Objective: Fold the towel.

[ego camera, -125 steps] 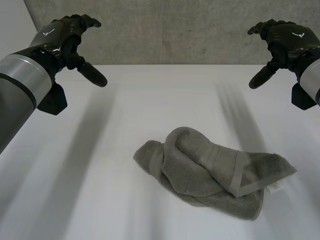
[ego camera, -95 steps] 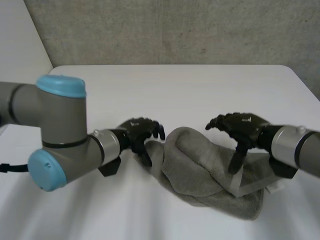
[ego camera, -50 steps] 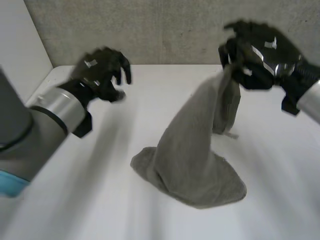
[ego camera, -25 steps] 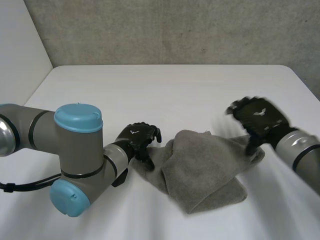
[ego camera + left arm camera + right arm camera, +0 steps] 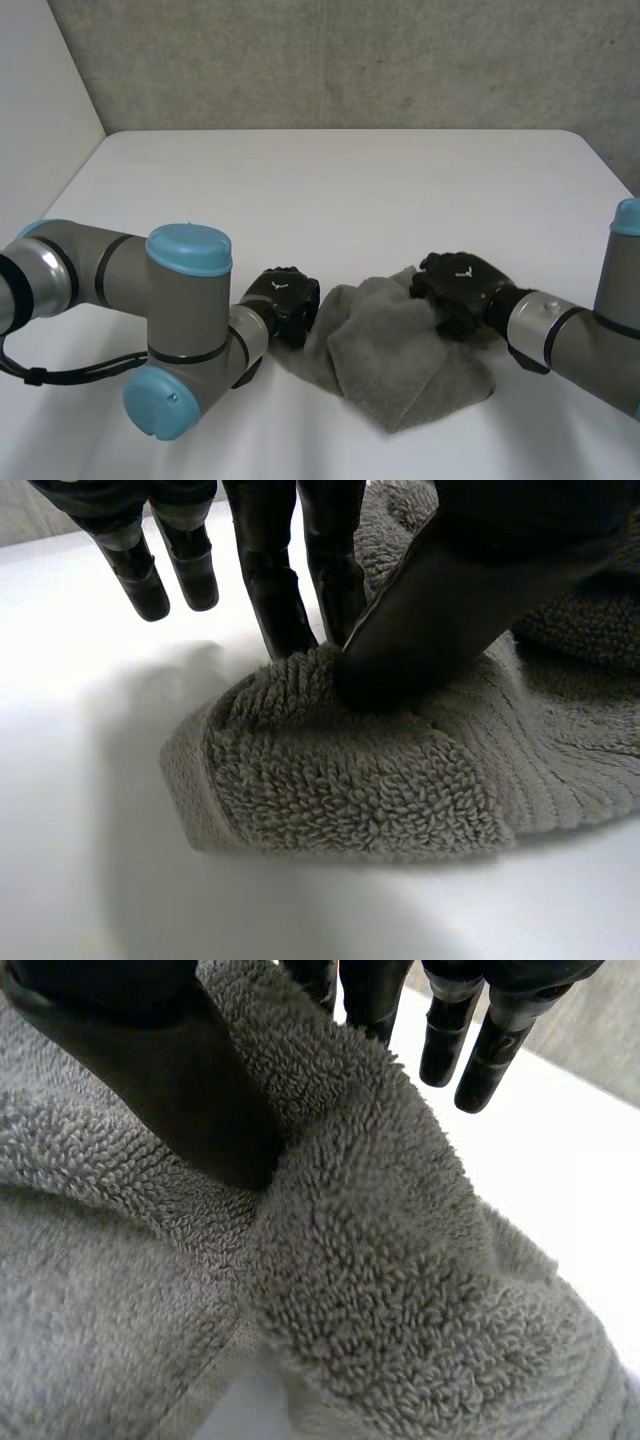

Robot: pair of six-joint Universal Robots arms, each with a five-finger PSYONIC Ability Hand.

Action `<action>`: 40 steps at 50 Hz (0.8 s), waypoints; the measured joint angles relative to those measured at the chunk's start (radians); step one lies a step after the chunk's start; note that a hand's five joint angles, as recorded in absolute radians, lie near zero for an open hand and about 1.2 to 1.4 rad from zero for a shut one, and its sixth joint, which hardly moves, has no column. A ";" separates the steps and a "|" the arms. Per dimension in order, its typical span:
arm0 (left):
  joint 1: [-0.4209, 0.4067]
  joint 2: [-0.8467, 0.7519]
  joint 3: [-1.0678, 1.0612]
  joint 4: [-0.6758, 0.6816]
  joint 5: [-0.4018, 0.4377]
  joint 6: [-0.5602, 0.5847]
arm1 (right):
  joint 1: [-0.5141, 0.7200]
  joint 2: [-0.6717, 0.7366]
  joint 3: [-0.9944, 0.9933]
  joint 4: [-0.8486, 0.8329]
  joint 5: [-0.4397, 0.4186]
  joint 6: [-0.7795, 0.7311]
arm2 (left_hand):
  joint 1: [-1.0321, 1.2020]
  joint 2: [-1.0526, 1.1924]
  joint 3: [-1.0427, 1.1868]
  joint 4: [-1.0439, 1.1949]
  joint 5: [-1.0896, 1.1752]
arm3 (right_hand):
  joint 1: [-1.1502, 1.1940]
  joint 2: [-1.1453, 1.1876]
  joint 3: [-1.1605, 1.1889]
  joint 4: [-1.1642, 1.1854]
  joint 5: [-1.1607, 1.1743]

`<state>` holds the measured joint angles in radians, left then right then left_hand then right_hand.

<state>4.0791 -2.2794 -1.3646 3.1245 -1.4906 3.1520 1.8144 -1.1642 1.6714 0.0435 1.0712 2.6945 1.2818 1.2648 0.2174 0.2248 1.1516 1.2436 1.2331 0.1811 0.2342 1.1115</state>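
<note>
I see left hand [image 5: 283, 301] at 9 o'clock edge of towel [image 5: 400, 350], thumb and fingers [image 5: 275, 610] clamped on fold of that edge. Towel lies bunched on white table [image 5: 300, 190], toward table's 6 o'clock side. Right hand [image 5: 458, 290] at towel's 2 o'clock, thumb and fingers pinching thick fold between them.

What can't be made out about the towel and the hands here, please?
- Head view: the towel is bunched, hiding its corners; which part either hand holds is unclear.
- Left wrist view: the thumb of the left hand covers its pinch point.
- Right wrist view: a towel fold hides some fingertips of the right hand.
</note>
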 measured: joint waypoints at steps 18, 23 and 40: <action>0.066 0.214 0.010 -0.045 0.003 -0.014 | 0.002 -0.272 -0.092 -0.128 -0.015 0.297 | 0.010 0.000 0.000 0.000 0.001 | 0.031 0.013 0.000 0.000 0.006; 0.106 0.319 0.000 -0.026 0.003 -0.016 | -0.003 -0.372 -0.048 -0.288 -0.015 0.465 | 0.010 0.000 0.000 0.000 0.002 | 0.031 0.013 0.000 0.000 0.006; 0.148 0.343 -0.018 0.041 -0.079 -0.003 | -0.049 -0.252 -0.076 -0.155 -0.037 0.235 | 0.019 0.005 0.000 0.000 0.005 | 0.031 0.013 0.000 0.000 0.006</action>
<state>4.2274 -1.9369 -1.3828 3.1656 -1.5691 3.1486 1.7651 -1.4165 1.5954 -0.1118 1.0344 2.9292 1.3004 1.2699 0.2174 0.2248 1.1566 1.2751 1.2465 0.1811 0.2342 1.1174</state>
